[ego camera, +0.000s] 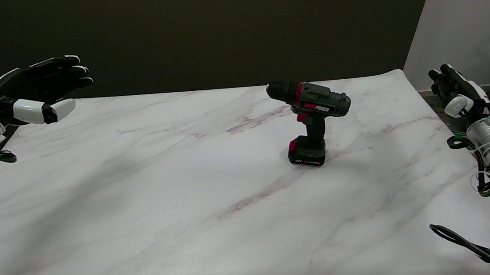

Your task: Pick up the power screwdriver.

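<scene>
The power screwdriver (pixel 310 120) stands upright on its battery base on the white marble table (pixel 165 199), right of centre. It is dark grey and black with red trim, and its chuck points to the left. My right hand (pixel 458 92) hovers at the table's right edge, well to the right of the screwdriver and apart from it. Its fingers are stretched out and hold nothing.
My idle left hand (pixel 38 92) hangs in the air at the upper left, fingers extended. A white wall panel (pixel 462 13) rises behind the table's far right corner. A black cable (pixel 471 246) loops near my right arm at the lower right.
</scene>
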Controlling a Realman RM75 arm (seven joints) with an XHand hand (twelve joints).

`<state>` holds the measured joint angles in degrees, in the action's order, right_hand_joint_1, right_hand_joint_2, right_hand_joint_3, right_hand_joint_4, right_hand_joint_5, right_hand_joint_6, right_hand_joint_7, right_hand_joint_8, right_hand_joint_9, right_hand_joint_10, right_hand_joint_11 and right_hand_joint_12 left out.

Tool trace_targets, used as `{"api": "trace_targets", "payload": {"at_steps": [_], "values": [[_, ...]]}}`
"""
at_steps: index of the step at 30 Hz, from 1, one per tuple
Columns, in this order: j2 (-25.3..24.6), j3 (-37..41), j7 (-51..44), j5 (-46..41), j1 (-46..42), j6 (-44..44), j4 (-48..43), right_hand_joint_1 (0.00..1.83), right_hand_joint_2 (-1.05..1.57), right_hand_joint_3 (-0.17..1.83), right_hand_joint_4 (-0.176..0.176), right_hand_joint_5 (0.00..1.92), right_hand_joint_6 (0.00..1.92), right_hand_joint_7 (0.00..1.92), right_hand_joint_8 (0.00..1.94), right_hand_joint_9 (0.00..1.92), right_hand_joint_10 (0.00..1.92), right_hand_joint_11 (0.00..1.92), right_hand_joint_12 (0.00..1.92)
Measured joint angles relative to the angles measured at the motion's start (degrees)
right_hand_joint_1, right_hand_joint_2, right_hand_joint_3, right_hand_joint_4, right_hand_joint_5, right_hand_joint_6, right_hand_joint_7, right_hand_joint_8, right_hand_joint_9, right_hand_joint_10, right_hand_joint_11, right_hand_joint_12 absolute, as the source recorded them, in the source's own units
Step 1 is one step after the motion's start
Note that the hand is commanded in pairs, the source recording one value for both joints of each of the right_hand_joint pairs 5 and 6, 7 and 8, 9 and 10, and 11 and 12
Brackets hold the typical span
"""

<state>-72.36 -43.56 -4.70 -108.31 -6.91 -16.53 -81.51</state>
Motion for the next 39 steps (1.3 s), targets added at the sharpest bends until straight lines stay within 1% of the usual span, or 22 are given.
{"api": "trace_targets", "payload": {"at_steps": [9, 12, 15, 29, 35, 39], "values": [[0.0, -1.4, 0.0, 0.3, 0.0, -1.7, 1.6, 1.04, -0.58, 0.10, -0.176, 0.00, 0.00, 0.03, 0.03, 0.02, 0.02, 0.00, 0.00], [0.1, -2.4, 0.0, 0.6, 0.1, -1.9, 2.2, 1.04, -0.59, 0.10, -0.176, 0.00, 0.00, 0.18, 0.18, 0.06, 0.06, 0.00, 0.00], [0.2, -3.4, -0.1, 0.7, 0.2, -2.2, 2.7, 1.05, -0.60, 0.13, -0.176, 0.00, 0.00, 0.23, 0.23, 0.08, 0.08, 0.00, 0.00], [0.5, -8.5, -0.1, 1.5, 1.8, -2.8, 4.4, 1.06, -0.61, 0.18, -0.176, 0.00, 0.00, 0.24, 0.24, 0.10, 0.10, 0.01, 0.01], [0.7, -10.8, -0.1, 1.8, 3.4, -3.1, 5.5, 1.06, -0.63, 0.24, -0.176, 0.02, 0.02, 0.24, 0.24, 0.10, 0.10, 0.02, 0.02], [0.7, -12.3, -0.1, 2.0, 4.6, -3.4, 6.4, 1.07, -0.63, 0.24, -0.176, 0.02, 0.02, 0.25, 0.25, 0.11, 0.11, 0.02, 0.02]]}}
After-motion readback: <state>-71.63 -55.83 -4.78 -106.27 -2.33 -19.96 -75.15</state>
